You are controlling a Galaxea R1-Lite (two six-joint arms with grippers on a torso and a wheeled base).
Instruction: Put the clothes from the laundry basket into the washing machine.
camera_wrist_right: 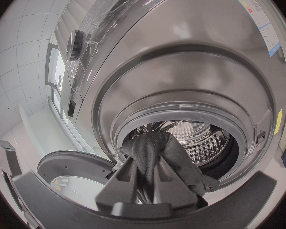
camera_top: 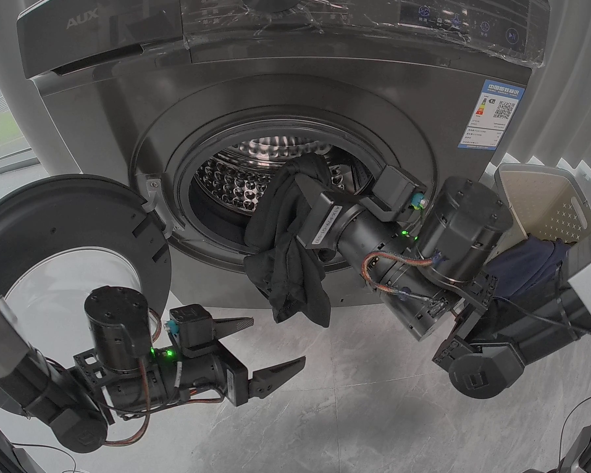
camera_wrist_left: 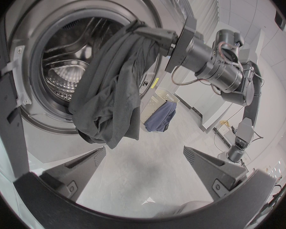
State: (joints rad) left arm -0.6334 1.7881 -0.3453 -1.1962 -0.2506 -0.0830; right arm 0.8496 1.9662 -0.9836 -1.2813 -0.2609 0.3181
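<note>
Partway done: pinches a black garment (camera_top: 289, 251) between the closed fingers of the right gripper (camera_wrist_right: 146, 175) at the washing machine's (camera_top: 374, 100) open mouth, mostly hanging outside, leaves a blue garment (camera_top: 525, 264) on the laundry basket (camera_top: 545, 205), holds the left gripper (camera_top: 279, 341) wide open, empty.

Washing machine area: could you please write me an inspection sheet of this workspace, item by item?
Surface: grey tiled floor.
Job's things: washing machine, door open; black garment hangs from the drum mouth down over the lower rim; laundry basket on the machine's right, blue garment draped on it.
Clutter: nothing seen.
Grippers: right gripper shut on the black garment at the drum mouth; left gripper open, empty, low before the door.
Cables: looped wires on both wrists; thin cable on the floor.
Surroundings: pleated curtain behind the basket.
</note>
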